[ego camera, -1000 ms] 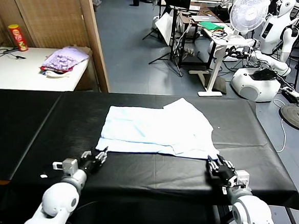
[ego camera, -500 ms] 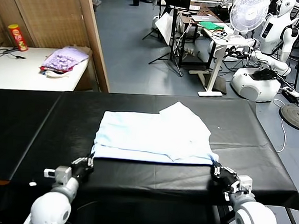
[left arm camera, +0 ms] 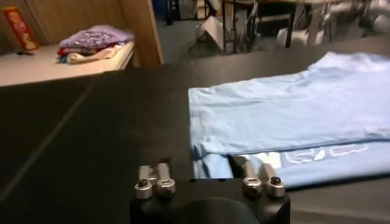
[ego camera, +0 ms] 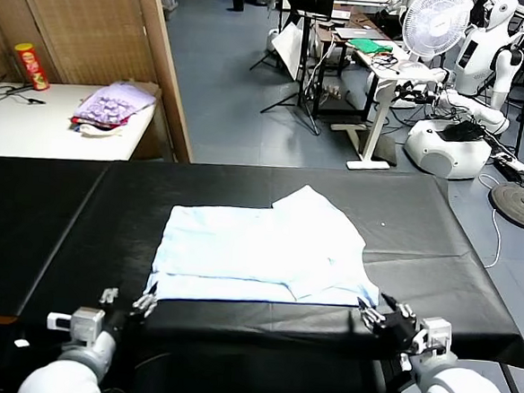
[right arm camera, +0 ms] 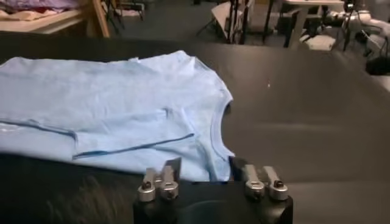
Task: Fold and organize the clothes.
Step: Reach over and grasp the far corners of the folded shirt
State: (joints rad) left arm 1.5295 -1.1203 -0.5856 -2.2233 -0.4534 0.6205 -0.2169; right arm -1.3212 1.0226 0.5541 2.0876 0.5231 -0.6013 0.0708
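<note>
Behind my work a busy workshop spreads out, with desks, stands and a white fan (ego camera: 433, 22) far to the right, and a wooden screen (ego camera: 81, 22) far to the left. Closer lies the long black table (ego camera: 54, 209) that fills most of my view, and at its far left a pale side table (ego camera: 42, 127) carries a purple fabric pile (ego camera: 114, 103) and a red can (ego camera: 30, 64).

On the black table, near its middle and close to my edge, lies the light-blue T-shirt (ego camera: 258, 250), folded lengthwise with its far part doubled over toward me. Its neck opening shows at the right end, and a small white mark (left arm camera: 323, 153) sits on the near layer at the left end.

My left gripper (ego camera: 146, 304) is at the near left corner of the shirt, fingers spread, with one finger (left arm camera: 244, 165) just at the cloth's edge and nothing pinched. My right gripper (ego camera: 378, 314) sits at the near right corner, also spread wide, its fingers (right arm camera: 172, 170) just beside the hem and holding nothing.
</note>
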